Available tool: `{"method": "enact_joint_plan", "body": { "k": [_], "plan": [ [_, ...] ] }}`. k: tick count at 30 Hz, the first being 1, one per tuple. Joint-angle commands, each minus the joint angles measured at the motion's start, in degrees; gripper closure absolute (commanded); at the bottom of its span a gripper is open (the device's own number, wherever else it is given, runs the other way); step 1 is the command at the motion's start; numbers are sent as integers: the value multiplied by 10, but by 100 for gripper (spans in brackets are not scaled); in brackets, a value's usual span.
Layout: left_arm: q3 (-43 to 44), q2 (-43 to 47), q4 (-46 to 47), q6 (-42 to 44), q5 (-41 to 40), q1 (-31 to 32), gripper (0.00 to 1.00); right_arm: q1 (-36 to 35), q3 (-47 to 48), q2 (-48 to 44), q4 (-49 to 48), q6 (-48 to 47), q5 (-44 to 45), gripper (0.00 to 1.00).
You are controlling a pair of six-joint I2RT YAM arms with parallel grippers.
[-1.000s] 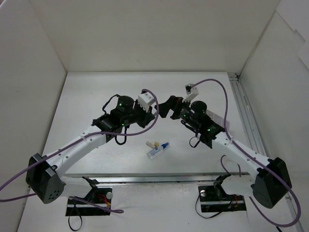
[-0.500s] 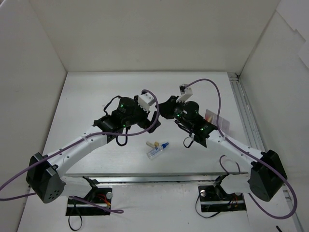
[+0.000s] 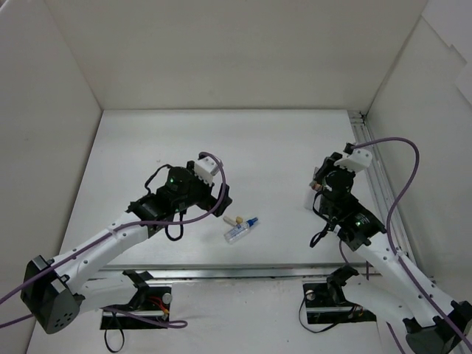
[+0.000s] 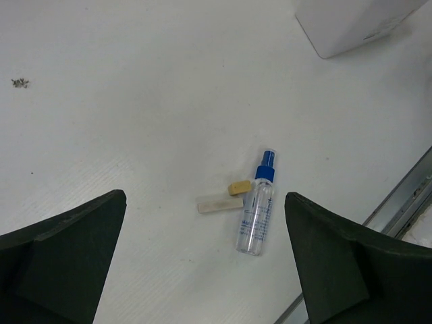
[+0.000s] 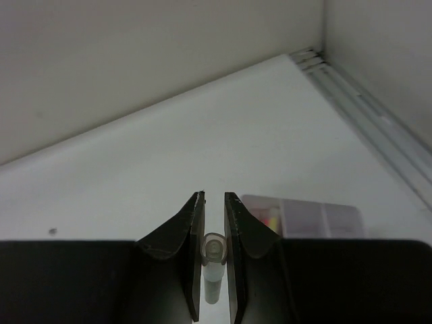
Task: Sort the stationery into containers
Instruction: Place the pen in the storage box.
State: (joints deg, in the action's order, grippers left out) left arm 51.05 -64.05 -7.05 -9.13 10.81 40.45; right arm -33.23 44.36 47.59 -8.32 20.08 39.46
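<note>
1. while the left gripper [image 3: 221, 196] hangs above the middle of the table [image 3: 221, 147], its fingers [image 4: 74, 250] stand spread wide with nothing between them.
2. below it, in the left wrist view, the small bottle [image 4: 254, 219] with a blue cap lies flat on the table. it also shows in the top view [image 3: 240, 231].
3. the beige piece [image 4: 238, 187] touches the bottle's neck, and a cream stick [image 4: 216, 204] lies just beside both, touching the beige piece.
4. the right gripper [image 5: 212, 197] is pressed together on a pale pen [image 5: 214, 250]. the pen's round, clear end faces the wrist camera, and its barrel runs down between the fingers.
5. the white box [image 5: 341, 217] sits on the table beyond the right fingertips and a little to their right, its inside pale lilac.
6. coloured pens [image 5: 268, 217] lie in the box, partly hidden by a finger.
7. from above, the right arm covers most of the box [image 3: 310, 200], which stands near the table's right edge, well apart from the bottle.
</note>
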Motion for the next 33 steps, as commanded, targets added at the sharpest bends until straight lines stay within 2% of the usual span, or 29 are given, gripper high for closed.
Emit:
{"method": "enact_joint_plan", "body": {
  "k": [1, 4, 7, 15, 19, 22, 26, 29, 33],
  "plan": [
    [-2, 13, 39, -27, -11, 2, 0, 27, -10, 15, 26, -46, 116, 100],
    [-3, 6, 39, -31, -14, 2, 0, 54, -9, 41, 18, -50, 107, 100],
    [4, -6, 31, -34, -10, 2, 0, 84, -30, 77, -36, -64, 91, 100],
    [6, -30, 36, -30, 14, 2, 0, 112, -118, 109, -231, -73, 25, 100],
    [5, -33, 40, -29, 24, 2, 0, 114, -117, 123, -221, -64, -3, 100],
    [6, -34, 34, -28, 25, 2, 0, 114, -99, 93, -197, -62, -4, 100],
    [2, -30, 36, -27, 29, 2, 0, 115, -46, 28, -81, -47, -15, 100],
    [5, -32, 45, -25, 36, 2, 0, 115, -26, -7, -40, -49, -38, 100],
    [12, -42, 45, -22, 48, 2, 0, 118, -37, 4, -57, -64, -11, 100]
  ]
}}
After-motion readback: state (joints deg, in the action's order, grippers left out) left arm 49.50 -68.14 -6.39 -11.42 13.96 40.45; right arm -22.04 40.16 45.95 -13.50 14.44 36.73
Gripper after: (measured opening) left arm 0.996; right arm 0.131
